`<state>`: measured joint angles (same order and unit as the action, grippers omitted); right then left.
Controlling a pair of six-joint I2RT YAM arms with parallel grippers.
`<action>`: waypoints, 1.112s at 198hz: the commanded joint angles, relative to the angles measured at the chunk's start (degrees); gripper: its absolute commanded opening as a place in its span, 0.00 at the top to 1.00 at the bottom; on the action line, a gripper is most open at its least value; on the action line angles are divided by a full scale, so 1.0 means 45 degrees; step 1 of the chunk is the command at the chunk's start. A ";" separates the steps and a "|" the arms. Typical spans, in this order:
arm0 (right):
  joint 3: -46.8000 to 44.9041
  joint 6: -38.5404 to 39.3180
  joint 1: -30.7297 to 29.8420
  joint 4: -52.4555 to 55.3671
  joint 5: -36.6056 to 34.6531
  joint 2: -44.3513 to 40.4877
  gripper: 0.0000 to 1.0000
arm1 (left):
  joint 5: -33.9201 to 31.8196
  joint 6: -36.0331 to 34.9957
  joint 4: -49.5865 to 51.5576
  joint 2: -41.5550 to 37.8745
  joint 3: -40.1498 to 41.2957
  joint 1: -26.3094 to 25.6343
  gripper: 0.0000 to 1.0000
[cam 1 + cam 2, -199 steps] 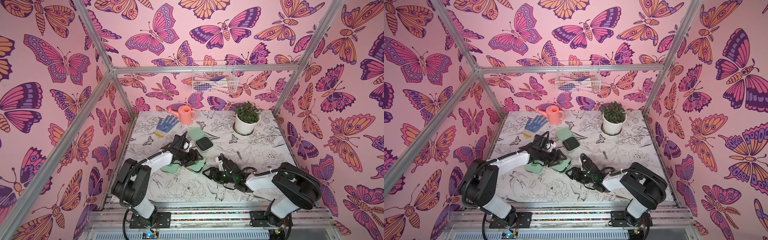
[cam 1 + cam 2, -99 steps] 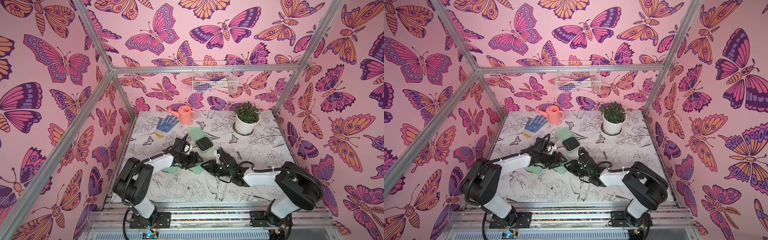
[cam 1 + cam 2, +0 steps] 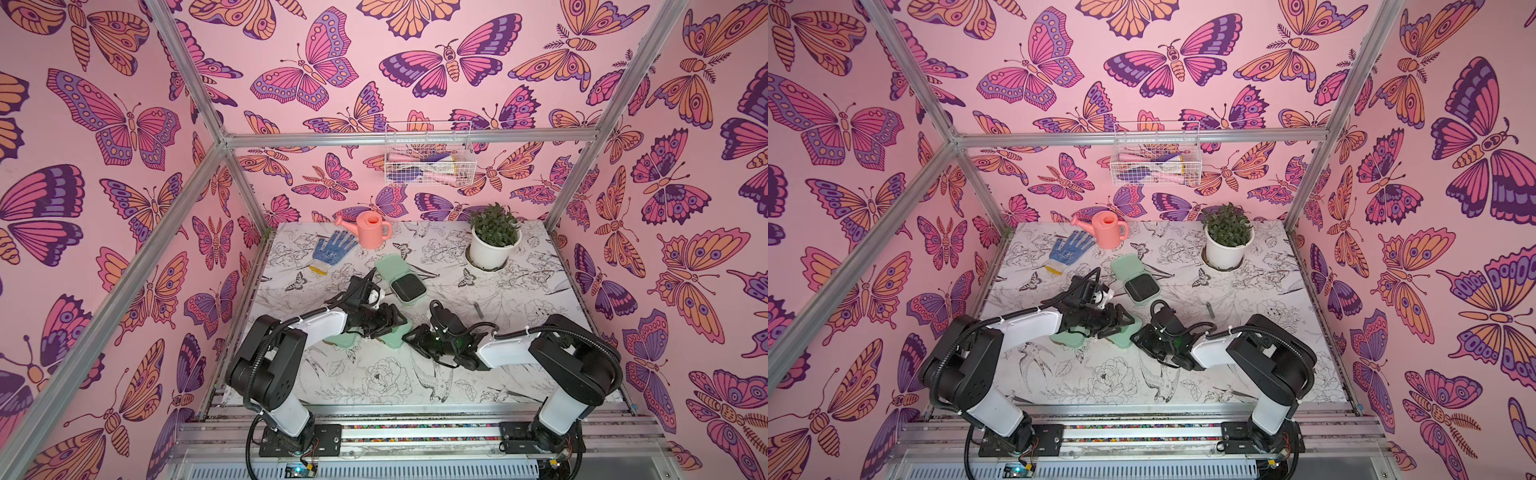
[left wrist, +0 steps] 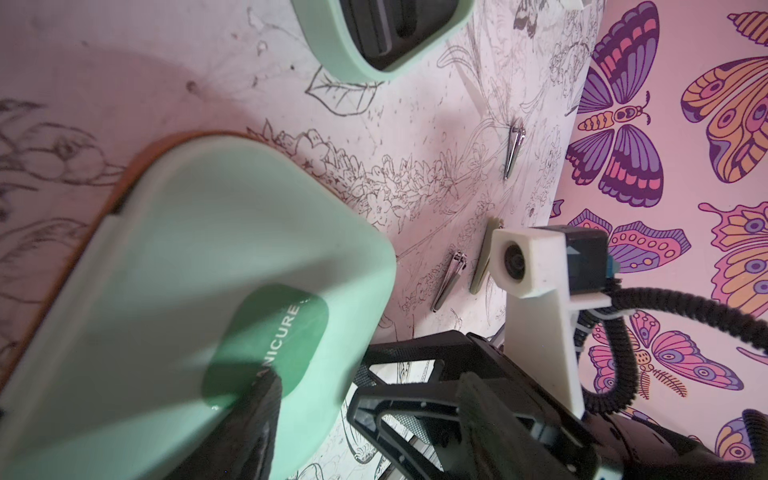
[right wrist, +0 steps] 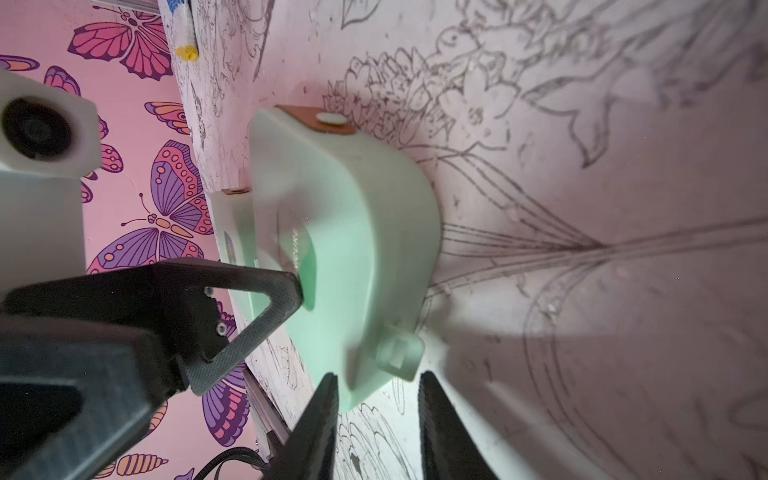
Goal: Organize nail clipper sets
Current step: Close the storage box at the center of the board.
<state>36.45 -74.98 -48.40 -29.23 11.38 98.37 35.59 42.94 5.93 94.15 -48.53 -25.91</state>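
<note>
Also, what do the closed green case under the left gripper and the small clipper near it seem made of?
The closed case looks like moulded plastic, matte mint green: rounded corners, soft even sheen; its label looks glossier. The clipper looks like metal, perhaps polished steel: thin, grey, with bright glints along its edges.

I can read white letters, "ANICURE", on the dark green patch [image 4: 286,328] on top of the closed mint case [image 4: 199,270]. The start of the word is hidden.
</note>
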 commanded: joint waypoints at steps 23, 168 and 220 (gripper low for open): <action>0.0277 -0.0003 0.0072 0.1041 -0.0300 -0.0511 0.65 | -0.0800 -0.0162 0.0908 0.0547 0.0531 -0.0055 0.30; 0.1361 0.0420 0.0180 0.2036 -0.0349 -0.0023 0.65 | -0.0724 -0.0242 0.0908 0.0392 0.0648 -0.0060 0.30; 0.1530 0.0508 0.0229 0.2219 -0.0380 0.0220 0.65 | -0.0705 -0.0266 0.0910 0.0401 0.0688 -0.0057 0.30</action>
<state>41.78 -73.06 -47.77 -20.27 10.72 97.95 35.73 42.68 5.58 94.13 -48.29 -25.89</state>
